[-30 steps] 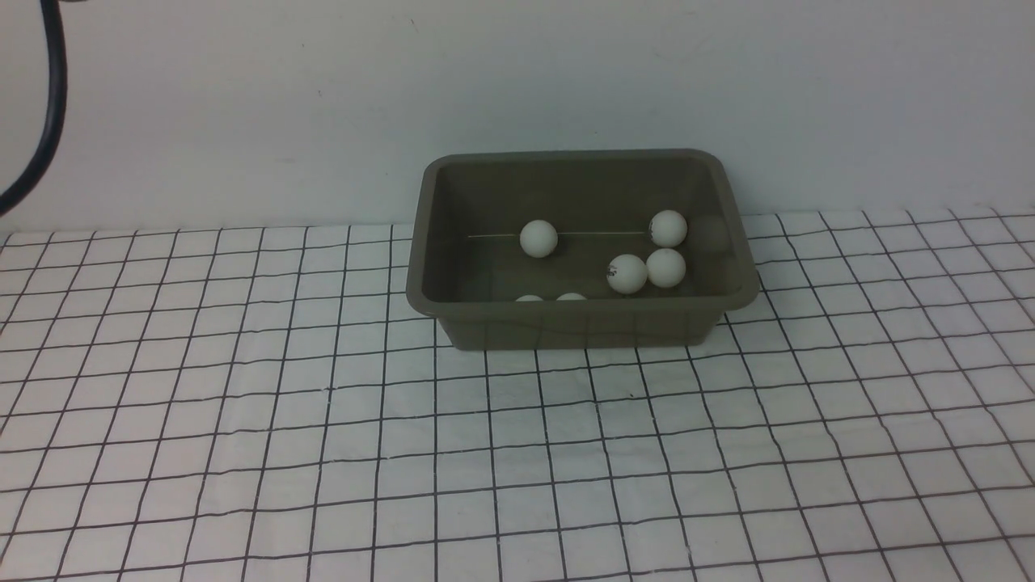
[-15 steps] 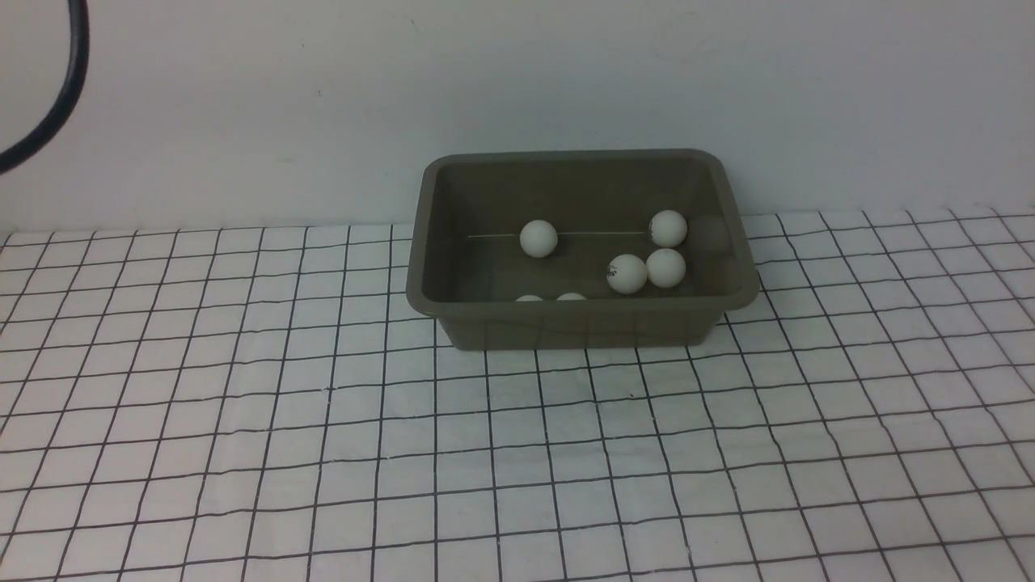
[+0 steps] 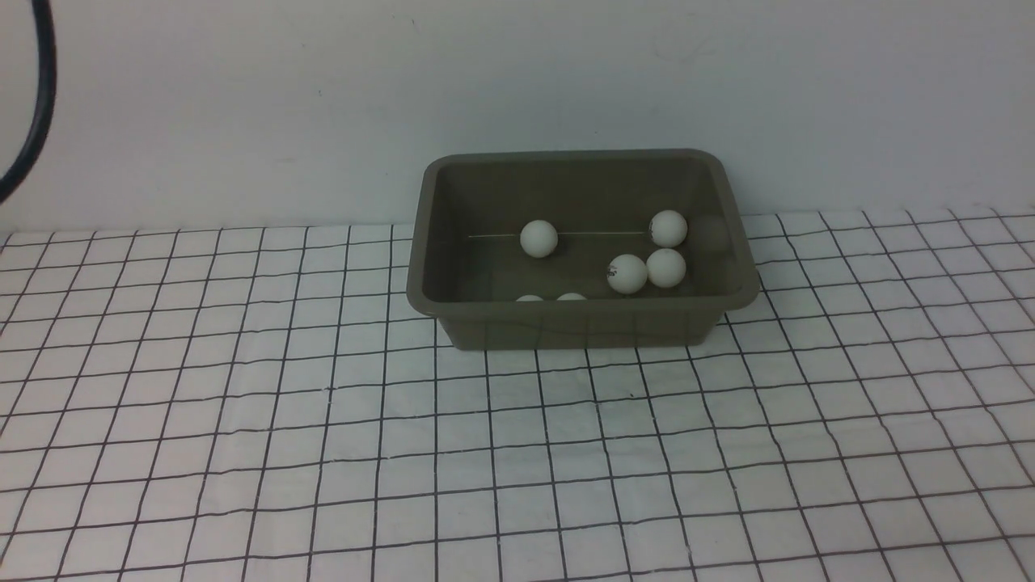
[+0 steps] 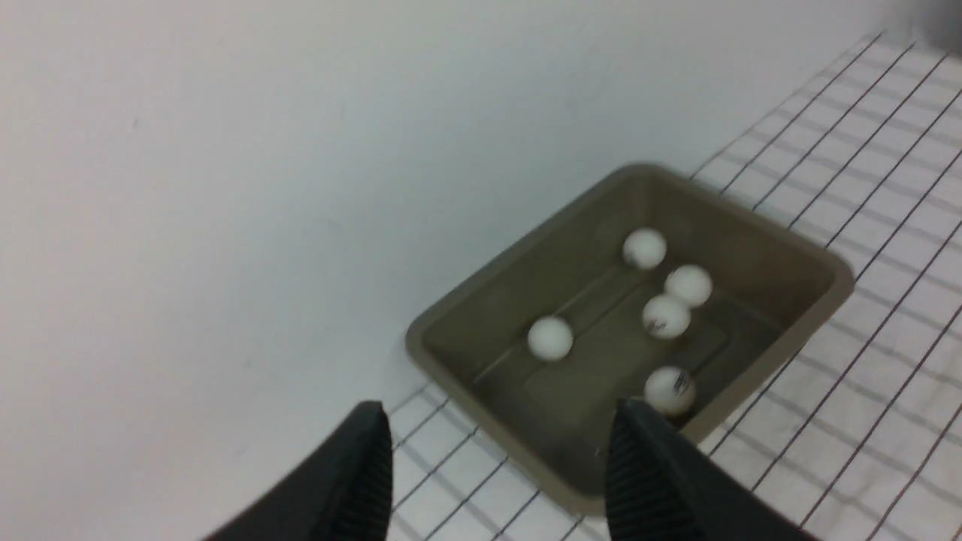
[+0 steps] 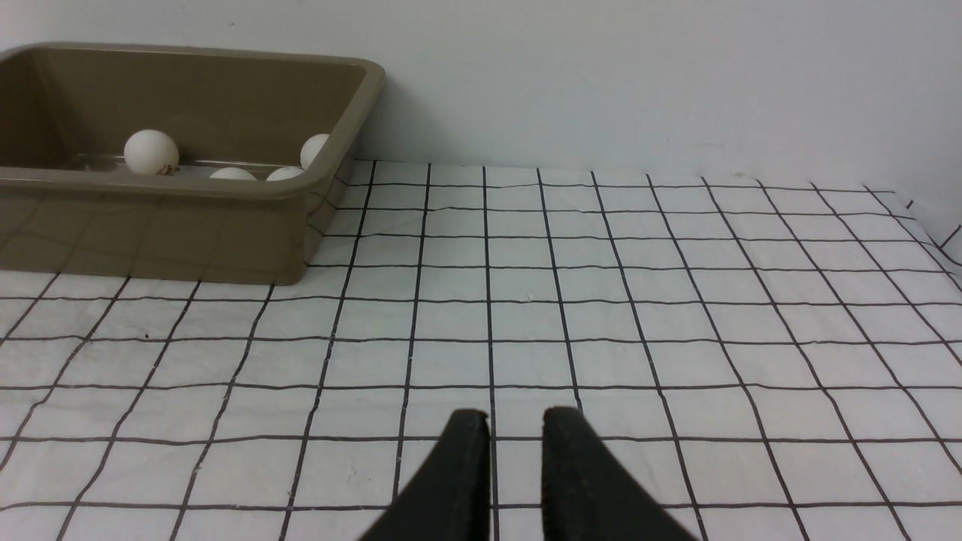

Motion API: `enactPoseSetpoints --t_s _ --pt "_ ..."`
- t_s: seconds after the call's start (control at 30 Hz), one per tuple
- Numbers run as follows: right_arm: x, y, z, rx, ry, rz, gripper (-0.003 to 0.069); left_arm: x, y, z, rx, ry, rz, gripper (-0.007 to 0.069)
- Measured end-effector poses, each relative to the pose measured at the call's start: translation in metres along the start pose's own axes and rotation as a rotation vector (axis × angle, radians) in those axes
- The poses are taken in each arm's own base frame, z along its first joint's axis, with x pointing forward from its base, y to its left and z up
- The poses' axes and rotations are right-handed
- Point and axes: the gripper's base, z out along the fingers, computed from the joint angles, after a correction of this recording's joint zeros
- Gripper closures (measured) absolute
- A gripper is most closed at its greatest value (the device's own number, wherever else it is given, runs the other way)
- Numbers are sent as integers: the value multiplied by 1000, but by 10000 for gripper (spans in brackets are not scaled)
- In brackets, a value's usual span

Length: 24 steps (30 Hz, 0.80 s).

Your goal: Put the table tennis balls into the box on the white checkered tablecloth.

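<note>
The olive-grey box (image 3: 578, 327) stands on the white checkered tablecloth (image 3: 517, 453) against the back wall. Several table tennis balls lie inside it: one (image 3: 538, 238) at the left, three clustered at the right (image 3: 647, 271), and two (image 3: 550, 297) showing only their tops behind the near wall. Neither gripper shows in the front view. In the left wrist view my left gripper (image 4: 500, 409) hangs open and empty above the box (image 4: 782, 263), to one side of it. My right gripper (image 5: 515, 417) is shut and empty, over the cloth, well away from the box (image 5: 150, 233).
A black cable (image 3: 40, 97) hangs at the upper left in front of the white wall (image 3: 566, 73). The cloth's right edge (image 5: 932, 218) shows in the right wrist view.
In the front view, only the black cable at the upper left has swung, first right and then back left. The box and balls have not moved.
</note>
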Motion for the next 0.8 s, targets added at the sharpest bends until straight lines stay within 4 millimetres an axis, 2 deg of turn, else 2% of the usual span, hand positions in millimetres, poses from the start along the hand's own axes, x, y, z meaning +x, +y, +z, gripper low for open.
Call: enactPoseSetpoints --t_s 0.13,0.4,0.53,0.63,0.8 --pt "0 0 0 0 0 0 561 7 0 -19 -95 87 -35 272" --pt "0 0 0 0 0 0 561 10 -23 -78 -279 151 -85 272" --pt "0 0 0 0 0 0 561 12 -43 -112 -350 129 -87 272" --pt "0 0 0 0 0 0 561 17 -56 -130 -390 102 -99 272" --pt "0 0 0 0 0 0 561 41 -82 -150 -449 34 -99 272"
